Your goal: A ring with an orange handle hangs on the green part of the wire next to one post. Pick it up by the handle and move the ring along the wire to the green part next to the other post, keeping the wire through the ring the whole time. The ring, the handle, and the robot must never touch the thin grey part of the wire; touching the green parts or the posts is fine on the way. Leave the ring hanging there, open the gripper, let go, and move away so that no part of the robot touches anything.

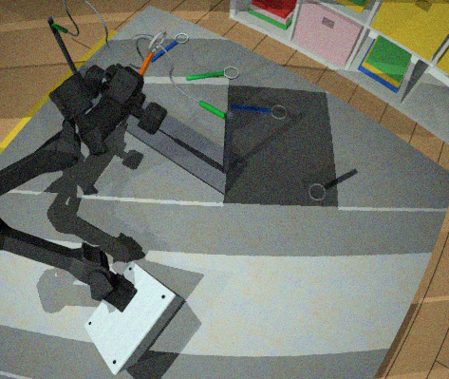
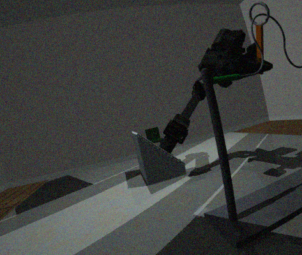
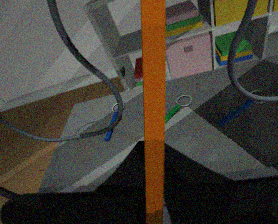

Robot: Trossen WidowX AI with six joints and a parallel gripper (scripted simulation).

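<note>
My gripper [image 1: 140, 73] [image 2: 257, 58] [image 3: 149, 147] is shut on the orange handle [image 1: 146, 63] [image 2: 259, 38] [image 3: 153, 100] and holds it upright. The ring [image 2: 251, 13] stands at the handle's top, up among the loops of the thin grey wire [image 1: 177, 85] [image 2: 286, 54] [image 3: 89, 64], between the two posts. I cannot tell whether ring and wire touch. The near post [image 1: 228, 141] [image 2: 218, 133] carries a green wire part [image 1: 212, 109] [image 2: 226, 77]. The far post [image 1: 65, 51] carries the other green part [image 1: 59, 28].
Loose ring tools lie on the mat: a blue one [image 1: 165, 47] [image 3: 111, 125], a green one [image 1: 204, 75] [image 3: 174, 112], another blue one [image 1: 251, 109] and a dark one [image 1: 339, 179]. A shelf [image 1: 351, 36] stands at the back right. The arm's white base plate [image 1: 128, 321] is in front.
</note>
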